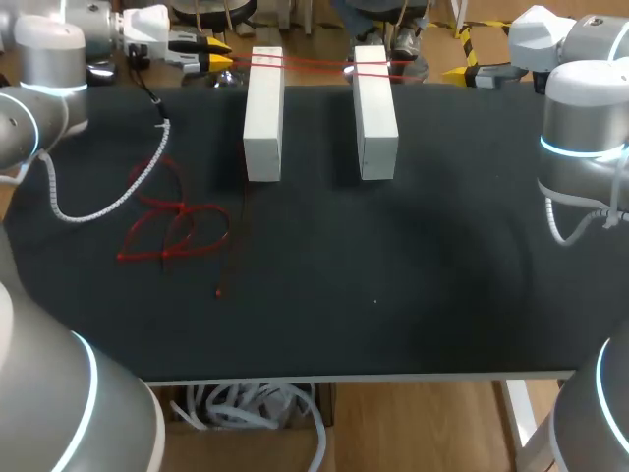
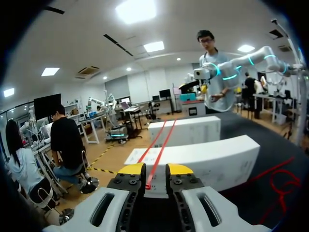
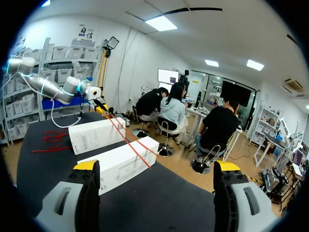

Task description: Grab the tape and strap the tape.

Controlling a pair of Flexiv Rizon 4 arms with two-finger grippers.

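Two white boxes (image 1: pixel 263 113) (image 1: pixel 374 110) lie side by side at the table's far edge. A red tape (image 1: pixel 314 65) runs taut across their far ends. My left gripper (image 1: pixel 221 62) is just left of the boxes, part open around the tape's end. In the left wrist view the tape (image 2: pixel 157 150) leads from between the yellow fingertips (image 2: pixel 131 169) over the near box (image 2: pixel 207 159) and the far box (image 2: pixel 188 130). My right gripper (image 1: pixel 462 72) is past the right box, wide open and empty (image 3: pixel 154 169). From there the tape (image 3: pixel 128 140) crosses both boxes.
A loose tangle of red tape (image 1: pixel 172 224) lies on the dark table (image 1: pixel 393 275) at the left, in front of the left box; it also shows in the left wrist view (image 2: pixel 285 181). My left arm's white coiled cable (image 1: pixel 98 206) hangs beside it.
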